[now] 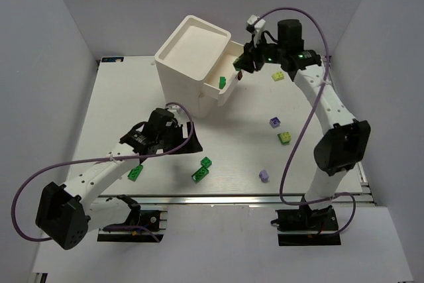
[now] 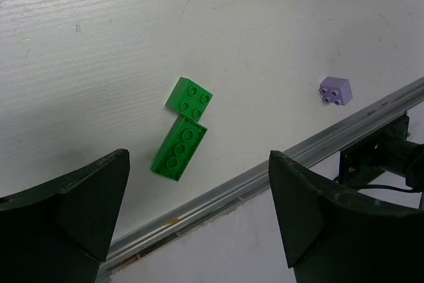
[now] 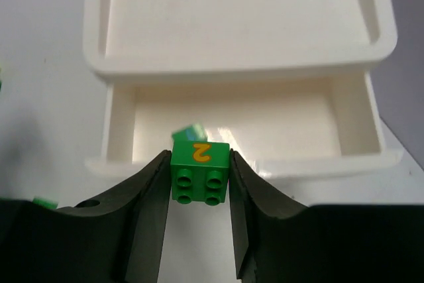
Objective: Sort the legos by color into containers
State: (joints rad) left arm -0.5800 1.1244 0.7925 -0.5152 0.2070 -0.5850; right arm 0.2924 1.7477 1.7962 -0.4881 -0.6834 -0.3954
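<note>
My right gripper (image 1: 242, 64) (image 3: 200, 167) is shut on a dark green lego (image 3: 200, 171) marked with a yellow 2. It holds the lego just above the front edge of the open top drawer (image 3: 278, 124) (image 1: 228, 92) of the white cabinet (image 1: 192, 48). One green lego (image 3: 192, 130) (image 1: 223, 82) lies inside that drawer. My left gripper (image 1: 189, 138) (image 2: 199, 164) hangs open and empty over the table near two touching dark green legos (image 2: 189, 98) (image 2: 179, 148) (image 1: 202, 168).
Another green lego (image 1: 136, 172) lies just right of my left forearm. Purple legos (image 1: 275, 122) (image 1: 264, 175) (image 2: 335, 90) and yellow-green legos (image 1: 284, 138) (image 1: 279, 75) are scattered at the right. The table's metal front rail (image 2: 278, 164) runs close below the left gripper.
</note>
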